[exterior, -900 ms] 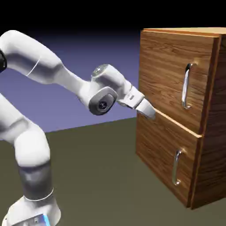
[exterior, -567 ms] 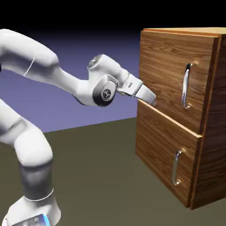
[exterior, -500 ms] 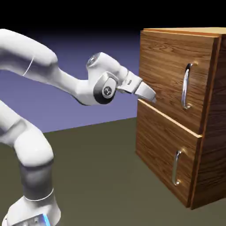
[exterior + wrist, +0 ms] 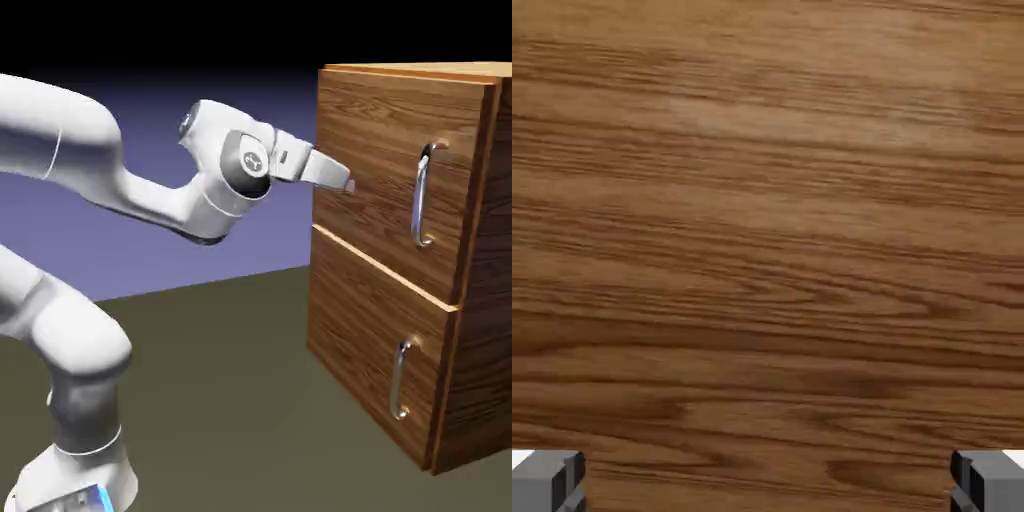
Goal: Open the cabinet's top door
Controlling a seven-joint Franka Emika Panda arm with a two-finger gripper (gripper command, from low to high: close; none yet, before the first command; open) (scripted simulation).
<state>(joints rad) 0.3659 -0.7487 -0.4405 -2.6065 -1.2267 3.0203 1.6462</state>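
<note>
The end effector [image 4: 350, 186] is held with its fingers spread wide and nothing between them. The top door [image 4: 390, 165] lies directly ahead of it, and in the hand view the space between the tips is filled by bare wood grain alone. The long curved handle [image 4: 421, 195] is set off toward the exterior view's right of the end effector, well clear of the fingers; the door appears shut. Whether the panel is being touched cannot be told.

If the end effector were driven straight forward from here, the tips would probably be jammed against flat wood, since no handle is lined up with them. If it were slid sideways too close to the panel, the handle could be struck or the wood scraped. If the fingers were closed too early, only air would be gripped. Should the approach be made too low, the lower door's handle [image 4: 401, 380], below the end effector, might be caught by mistake.
</note>
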